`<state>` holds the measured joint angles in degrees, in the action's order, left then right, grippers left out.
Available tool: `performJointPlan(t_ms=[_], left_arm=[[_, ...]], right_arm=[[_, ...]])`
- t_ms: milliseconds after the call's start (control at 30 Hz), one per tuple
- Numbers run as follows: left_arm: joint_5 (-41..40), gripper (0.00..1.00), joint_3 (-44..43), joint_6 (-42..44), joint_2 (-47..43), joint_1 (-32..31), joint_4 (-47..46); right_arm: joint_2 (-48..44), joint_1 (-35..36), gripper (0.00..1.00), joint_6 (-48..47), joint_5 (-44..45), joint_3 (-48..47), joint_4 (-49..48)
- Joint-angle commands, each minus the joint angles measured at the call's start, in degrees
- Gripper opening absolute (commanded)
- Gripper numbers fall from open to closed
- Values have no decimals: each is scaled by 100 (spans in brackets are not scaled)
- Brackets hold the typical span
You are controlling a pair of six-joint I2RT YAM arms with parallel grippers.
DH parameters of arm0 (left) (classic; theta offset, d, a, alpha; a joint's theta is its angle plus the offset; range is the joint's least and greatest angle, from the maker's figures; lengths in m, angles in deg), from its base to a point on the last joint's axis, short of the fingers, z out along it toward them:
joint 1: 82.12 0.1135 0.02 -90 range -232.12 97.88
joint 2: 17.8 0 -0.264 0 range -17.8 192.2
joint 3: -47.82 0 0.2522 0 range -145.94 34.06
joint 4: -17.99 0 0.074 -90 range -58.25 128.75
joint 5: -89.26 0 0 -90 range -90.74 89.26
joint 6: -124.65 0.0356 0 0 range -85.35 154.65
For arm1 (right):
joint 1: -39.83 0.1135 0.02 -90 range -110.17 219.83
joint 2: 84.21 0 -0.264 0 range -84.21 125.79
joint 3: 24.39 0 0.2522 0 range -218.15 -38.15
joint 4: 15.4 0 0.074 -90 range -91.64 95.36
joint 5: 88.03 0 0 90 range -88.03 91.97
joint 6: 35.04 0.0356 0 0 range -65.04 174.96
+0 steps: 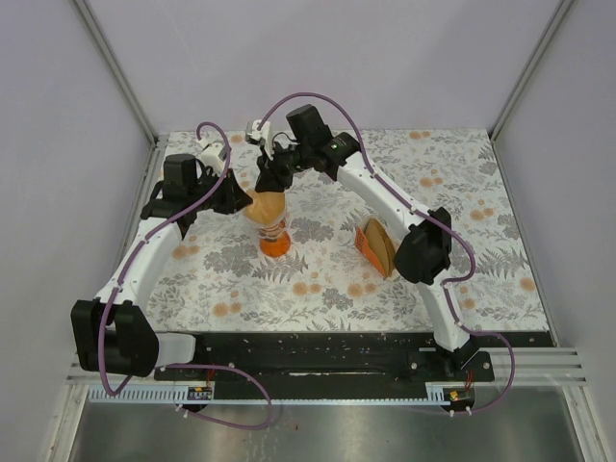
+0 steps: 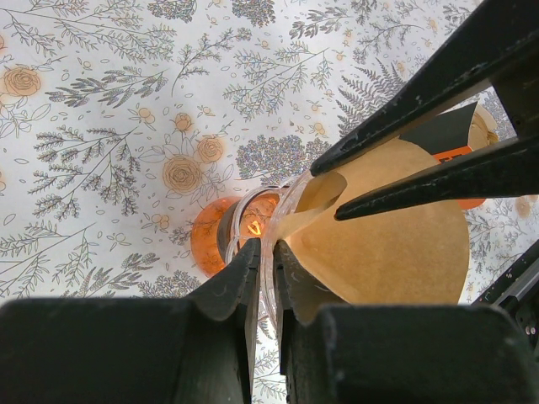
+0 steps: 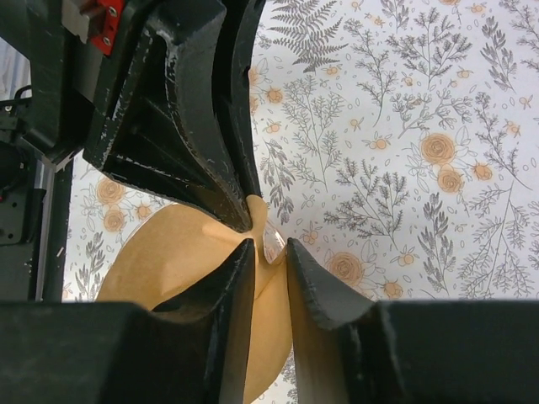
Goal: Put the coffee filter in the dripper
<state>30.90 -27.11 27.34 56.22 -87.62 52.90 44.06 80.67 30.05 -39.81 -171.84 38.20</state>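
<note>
Coffee filter (image 1: 268, 205) rests in the dripper (image 1: 275, 243), seen from above. Left wrist: my left gripper (image 2: 265, 269) is squeezed tight on its clear rim. Right wrist: my right gripper (image 3: 268, 252) is around the paper edge; pinching or not, I cannot tell. Next, I think, settle it in softly.

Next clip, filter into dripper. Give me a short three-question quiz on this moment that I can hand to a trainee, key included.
1. In the top view, on which side of the dripper does the beige holder stand?
2. True or false: the coffee filter lies flat inside the holder.
3. The left jaws are shut on: A the dripper's clear rim; B the coffee filter; C the holder.
Key: 1 its right, apart from it; 2 false, it sits in the dripper, the right jaws partly open around its edge; 3 A.
</note>
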Motion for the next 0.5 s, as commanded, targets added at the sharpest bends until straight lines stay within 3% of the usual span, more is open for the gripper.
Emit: performJointPlan(t_ms=[0,100,167,400,467], left_arm=[[-52,13,-106,81,25,22,-40],[-52,13,-115,81,25,31,-32],[-35,13,-115,72,25,31,-32],[-26,13,-115,72,34,31,-32],[-44,13,-115,81,34,22,-40]], right_arm=[[-21,-32,31,91,-164,-228,16],[58,-32,41,21,-111,-263,147],[84,-32,39,21,-129,-263,191],[84,-32,3,47,-164,-289,191],[58,-32,0,12,-173,-246,183]])
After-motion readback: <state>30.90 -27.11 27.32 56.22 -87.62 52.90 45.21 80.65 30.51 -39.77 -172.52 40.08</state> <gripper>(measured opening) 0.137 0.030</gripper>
